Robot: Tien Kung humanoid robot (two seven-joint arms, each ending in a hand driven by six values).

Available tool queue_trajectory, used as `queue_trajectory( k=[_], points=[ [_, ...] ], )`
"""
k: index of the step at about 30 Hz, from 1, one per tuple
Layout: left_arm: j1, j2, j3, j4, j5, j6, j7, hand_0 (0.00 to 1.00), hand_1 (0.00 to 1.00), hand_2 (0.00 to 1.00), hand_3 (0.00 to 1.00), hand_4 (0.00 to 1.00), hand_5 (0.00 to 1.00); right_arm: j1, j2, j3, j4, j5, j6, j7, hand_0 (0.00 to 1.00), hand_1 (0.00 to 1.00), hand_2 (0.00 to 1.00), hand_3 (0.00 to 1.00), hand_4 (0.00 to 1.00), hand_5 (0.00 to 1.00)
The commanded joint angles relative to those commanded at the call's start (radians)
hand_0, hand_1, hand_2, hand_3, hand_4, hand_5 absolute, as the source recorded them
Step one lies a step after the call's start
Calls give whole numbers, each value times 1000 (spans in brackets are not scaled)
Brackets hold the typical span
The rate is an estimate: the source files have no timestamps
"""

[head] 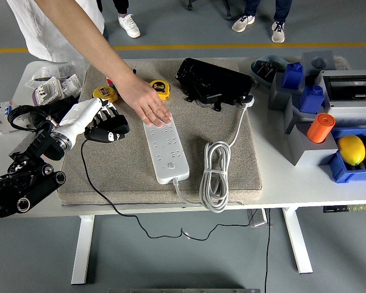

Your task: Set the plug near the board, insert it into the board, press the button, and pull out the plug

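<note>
Left hand (93,119) sits over the left part of the beige mat (128,174), fingers clamped around the black plug (110,129). The plug is clear of the white board (165,149), off to its left, its thin black cable (104,198) trailing over the counter (305,183) edge. A person's hand (147,104) presses flat on the board's far end. Right hand not visible.
</note>
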Motion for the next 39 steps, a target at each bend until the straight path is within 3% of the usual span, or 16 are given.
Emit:
queue_trajectory(
  k=[13,14,19,20,31,32,37,39],
  points=[
    [-8,-22,49,47,-36,17,-18,390,438,458,544,870,123,3,2,-1,0,0,0,0,699,702,685,578,998,539],
    [-9,-22,51,49,-38,16,-18,446,498,496,552,919,121,3,2,0,0,0,0,0,699,702,684,578,998,541],
    [-11,-25,61,63,-55,13,-20,446,498,496,552,919,121,3,2,2,0,-1,0,0,699,702,684,578,998,541],
    [-11,-25,62,65,-52,13,-20,486,541,534,564,998,184,3,2,2,0,-1,0,0,699,702,684,578,998,541],
    [-8,-27,71,75,-46,-4,4,470,567,561,579,998,236,3,2,3,6,-5,0,0,699,702,684,578,998,542],
    [-8,-27,71,76,-46,-5,5,558,630,586,597,998,251,4,1,4,7,-6,0,0,699,702,684,578,998,541],
    [-8,-27,71,77,-46,-3,4,558,630,586,597,998,251,4,3,9,9,-8,0,0,699,702,684,578,998,541],
    [-8,-27,69,76,-44,-2,3,600,648,615,625,998,279,4,2,9,9,-9,0,0,699,702,684,578,998,541]
  ],
)
